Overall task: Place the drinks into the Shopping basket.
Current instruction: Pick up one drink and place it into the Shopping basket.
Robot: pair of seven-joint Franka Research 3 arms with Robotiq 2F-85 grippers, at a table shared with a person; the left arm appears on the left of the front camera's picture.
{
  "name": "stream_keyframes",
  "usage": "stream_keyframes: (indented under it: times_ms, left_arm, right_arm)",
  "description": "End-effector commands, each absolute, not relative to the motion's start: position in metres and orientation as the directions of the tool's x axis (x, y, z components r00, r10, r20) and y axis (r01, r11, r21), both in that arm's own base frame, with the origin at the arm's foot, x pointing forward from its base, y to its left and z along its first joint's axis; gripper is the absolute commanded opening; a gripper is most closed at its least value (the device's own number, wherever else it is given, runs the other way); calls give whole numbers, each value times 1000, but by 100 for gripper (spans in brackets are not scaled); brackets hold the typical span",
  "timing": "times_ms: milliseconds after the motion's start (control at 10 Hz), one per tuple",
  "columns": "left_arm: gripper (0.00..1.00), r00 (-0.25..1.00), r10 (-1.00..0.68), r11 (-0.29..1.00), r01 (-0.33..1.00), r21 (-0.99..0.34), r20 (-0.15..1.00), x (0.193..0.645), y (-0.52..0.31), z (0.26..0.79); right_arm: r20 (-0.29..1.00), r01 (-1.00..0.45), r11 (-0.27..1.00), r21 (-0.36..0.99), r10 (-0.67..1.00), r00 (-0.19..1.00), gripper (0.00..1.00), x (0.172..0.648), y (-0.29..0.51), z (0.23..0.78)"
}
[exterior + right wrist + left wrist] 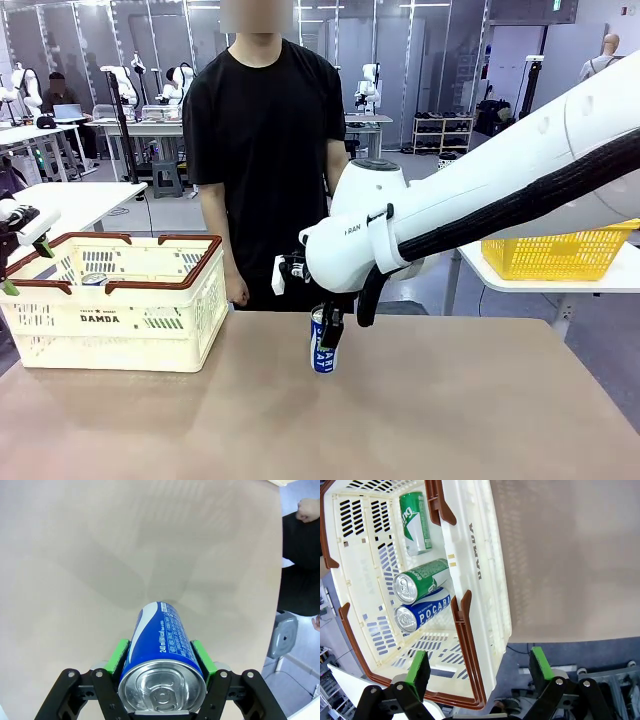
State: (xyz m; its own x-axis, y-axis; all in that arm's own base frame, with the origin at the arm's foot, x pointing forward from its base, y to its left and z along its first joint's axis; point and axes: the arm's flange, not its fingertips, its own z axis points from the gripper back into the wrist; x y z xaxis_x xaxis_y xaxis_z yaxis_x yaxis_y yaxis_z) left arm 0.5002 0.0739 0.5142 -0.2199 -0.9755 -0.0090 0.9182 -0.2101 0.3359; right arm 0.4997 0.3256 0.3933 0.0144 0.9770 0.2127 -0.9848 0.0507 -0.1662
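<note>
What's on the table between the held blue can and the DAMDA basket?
Nothing: in the front view, bare tabletop runs from the blue can, shut in the right claw, to the basket.

You're in a robotics lab, open-plan. Behind the person (pixel 262 160) at the far side of your table (pixel 400 400), more white robot arms (pixel 368 85) stand on other white tables (pixel 70 205). A laptop (pixel 68 111) sits open on one bench at far left, someone seated behind it. A stool (pixel 166 176) stands under a bench, shoes line a low rack (pixel 442 128) at the back right. Glass partitions and ceiling strip lights run across the rear. A yellow basket (pixel 558 252) rests on a side table at right. Floor is plain grey.
</note>
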Motion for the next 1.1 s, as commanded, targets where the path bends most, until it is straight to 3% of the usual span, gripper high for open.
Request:
stream_keyframes:
  times_ms: [0, 1000]
  left_arm:
    - [100, -199, -980, -191, 921, 341, -12, 500, 73, 516]
    - [100, -199, -980, -191, 921, 341, -12, 500, 73, 516]
  right_arm:
    - [201, -988, 30, -154, 980, -2, 60, 506, 325, 395]
    - [195, -990, 44, -134, 981, 17, 60, 519, 327, 357]
